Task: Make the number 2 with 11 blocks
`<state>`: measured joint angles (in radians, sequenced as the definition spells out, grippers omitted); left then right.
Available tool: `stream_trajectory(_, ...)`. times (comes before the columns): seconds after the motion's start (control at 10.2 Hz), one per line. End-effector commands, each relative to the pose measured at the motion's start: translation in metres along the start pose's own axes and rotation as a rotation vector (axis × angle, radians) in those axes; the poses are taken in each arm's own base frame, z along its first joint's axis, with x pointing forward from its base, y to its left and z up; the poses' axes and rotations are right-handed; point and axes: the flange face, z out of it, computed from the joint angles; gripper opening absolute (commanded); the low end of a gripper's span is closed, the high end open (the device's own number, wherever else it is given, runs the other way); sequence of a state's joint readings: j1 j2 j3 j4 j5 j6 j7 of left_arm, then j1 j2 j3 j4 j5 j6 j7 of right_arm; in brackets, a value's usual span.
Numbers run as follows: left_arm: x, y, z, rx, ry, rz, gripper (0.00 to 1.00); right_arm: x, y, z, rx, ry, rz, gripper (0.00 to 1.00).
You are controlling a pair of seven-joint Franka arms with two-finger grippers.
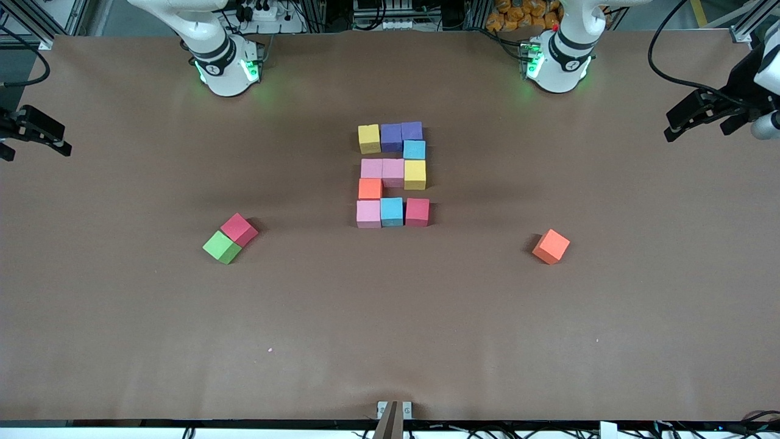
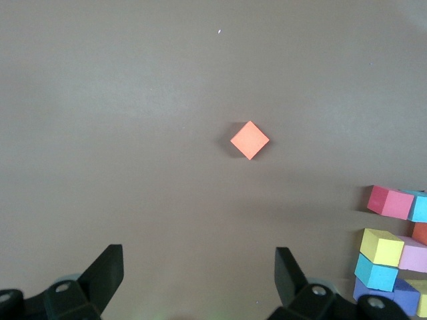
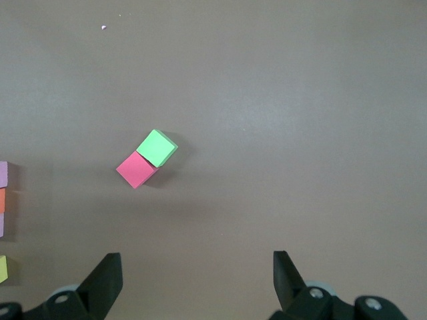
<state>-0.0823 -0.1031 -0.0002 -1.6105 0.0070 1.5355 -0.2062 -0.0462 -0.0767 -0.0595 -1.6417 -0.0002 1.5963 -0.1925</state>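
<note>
Blocks [image 1: 393, 175]: eleven matte pastel cubes, touching | left gripper [image 2: 200, 280], right gripper [image 3: 197, 280]: spread

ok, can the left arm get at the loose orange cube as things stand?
Probably yes. The loose orange cube sits alone on bare table at the left arm's end, apart from the block figure. The left gripper is open above the table with the cube in view and nothing between them.
</note>
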Motion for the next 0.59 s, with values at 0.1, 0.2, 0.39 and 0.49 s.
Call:
stream_trajectory(0.1, 0.0004, 0.0014, 0.0009, 0.007, 0.001, -0.004, 1.00, 0.0030, 0.0022, -0.0021, -0.005, 0.003, -0.011, 1.00)
stream_trajectory(0.2, 0.0010, 0.0015, -0.0004, 0.006, 0.004, -0.004, 1.00, 0.0032, 0.0016, -0.0028, -0.007, 0.004, -0.013, 1.00)
stream_trajectory(0.39, 0.0032, 0.0029, 0.0000, 0.006, 0.004, 0.007, 1.00, 0.0050, 0.0010, -0.0024, -0.007, 0.014, -0.014, 1.00)
stream_trajectory(0.49, 0.0032, 0.0020, -0.0005, 0.006, 0.004, 0.004, 1.00, 0.0050, 0.0010, -0.0024, -0.007, 0.014, -0.016, 1.00)
